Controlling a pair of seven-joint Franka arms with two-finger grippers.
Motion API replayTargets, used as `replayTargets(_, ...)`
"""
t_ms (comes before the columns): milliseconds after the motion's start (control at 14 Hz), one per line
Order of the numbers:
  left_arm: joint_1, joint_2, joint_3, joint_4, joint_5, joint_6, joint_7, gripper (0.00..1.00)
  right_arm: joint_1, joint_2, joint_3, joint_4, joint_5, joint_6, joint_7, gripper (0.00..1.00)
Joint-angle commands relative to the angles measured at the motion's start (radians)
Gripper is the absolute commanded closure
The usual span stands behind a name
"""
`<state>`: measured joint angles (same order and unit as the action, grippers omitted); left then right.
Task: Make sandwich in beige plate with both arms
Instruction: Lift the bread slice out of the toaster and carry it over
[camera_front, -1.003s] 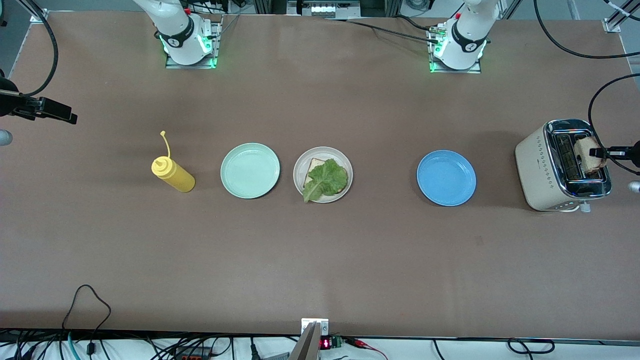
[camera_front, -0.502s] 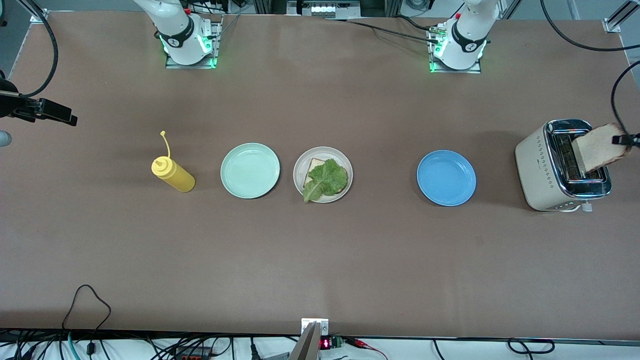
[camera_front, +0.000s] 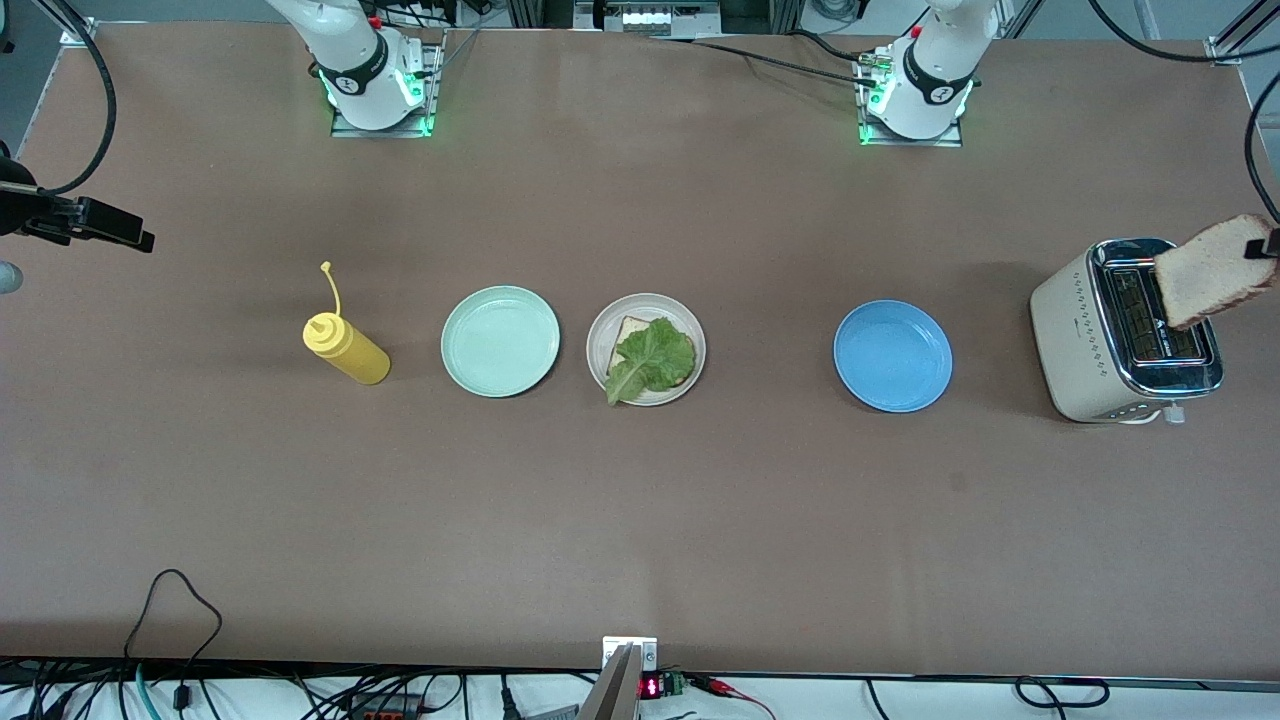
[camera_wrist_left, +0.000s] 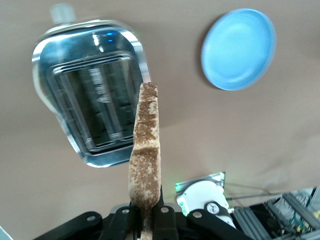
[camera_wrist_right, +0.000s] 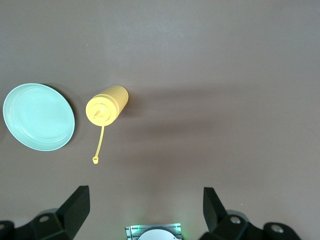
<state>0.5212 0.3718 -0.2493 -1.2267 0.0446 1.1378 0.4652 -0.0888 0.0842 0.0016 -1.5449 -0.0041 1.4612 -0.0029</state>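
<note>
One slice of bread (camera_front: 630, 333) lies on the beige plate (camera_front: 598, 345) with a ruffled lettuce leaf (camera_front: 650, 362) draped over it, so the sandwich lacks only its lid, and that plate sits mid-table between the mint green plate (camera_front: 500, 341) and the blue plate (camera_front: 892, 356). Up by the left arm's end, the second slice (camera_front: 1212, 270) hangs in the air over the toaster (camera_front: 1125, 332), pinched edge-on at its upper end by the left gripper (camera_wrist_left: 148, 216), fingers clamped tight on the crust in the wrist view. Below it the toaster's slots look bare. Over at the other end, the right gripper (camera_wrist_right: 145, 207) waits with its fingers spread wide and nothing in them, above the table near the yellow squeeze bottle (camera_front: 345, 348).

Risk now, as I judge it: the grip is on one narrow edge, so a quick swing toward the middle could let the slice pivot or slip free. It also has to pass over the blue plate; a release too soon lands it there, and a crooked drop could shove the lettuce off
</note>
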Motion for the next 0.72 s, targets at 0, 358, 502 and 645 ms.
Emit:
replayTargets(0,0.005,-0.007,-0.123,-0.011,-0.021,-0.021,0.023,0.99,-0.006,0.000,0.003,0.009,0.015,0.001,0.001,0.00)
replayTargets(358,-0.105,0.001,-0.251,-0.013,-0.054,-0.012,-0.193,1.00,-0.005,0.002,0.003,0.008,0.013,0.004,0.001,0.00)
replayTargets(502,-0.180,0.015,-0.252,-0.014,-0.074,-0.010,-0.288,1.00,-0.005,0.003,0.003,0.009,0.013,0.007,0.001,0.00)
replayTargets(645,-0.243,0.027,-0.251,-0.017,-0.100,0.002,-0.354,1.00,-0.005,0.002,0.003,0.008,0.015,0.007,0.001,0.00)
